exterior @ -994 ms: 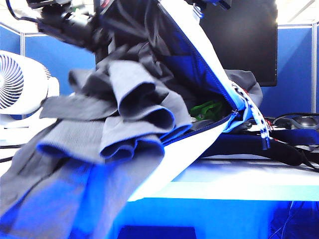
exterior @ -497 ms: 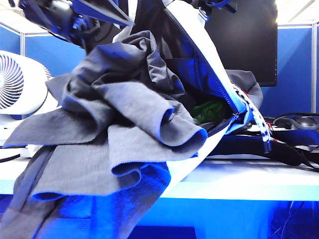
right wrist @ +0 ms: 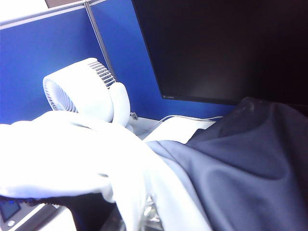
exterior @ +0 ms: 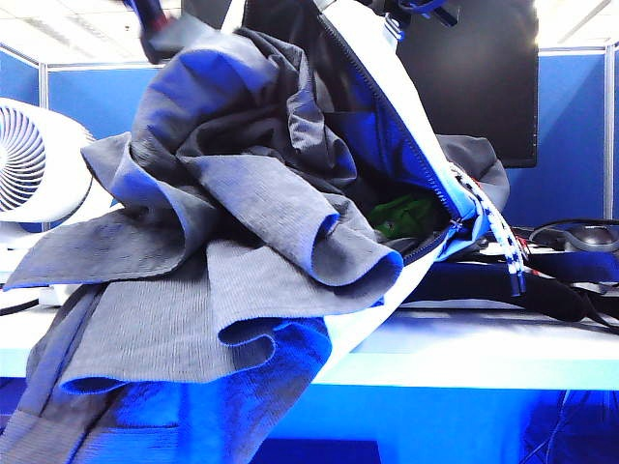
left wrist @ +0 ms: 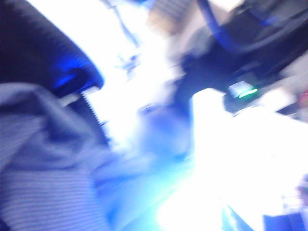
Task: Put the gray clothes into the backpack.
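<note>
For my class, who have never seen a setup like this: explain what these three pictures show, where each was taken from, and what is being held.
This is a two-armed robot packing clothes. The exterior picture comes from a fixed camera facing the table. The gray clothes spill out of the open backpack, partly hanging over the table's edge. A white fan stands at the left, a dark monitor behind.

The other two pictures come from cameras on the robot's wrists. The left wrist picture is blurred; the left gripper, just visible at the top of the exterior picture above the clothes, is open and holds nothing. The right gripper is hidden in the right wrist picture; it is shut, apparently holding up the backpack's white fabric.
</note>
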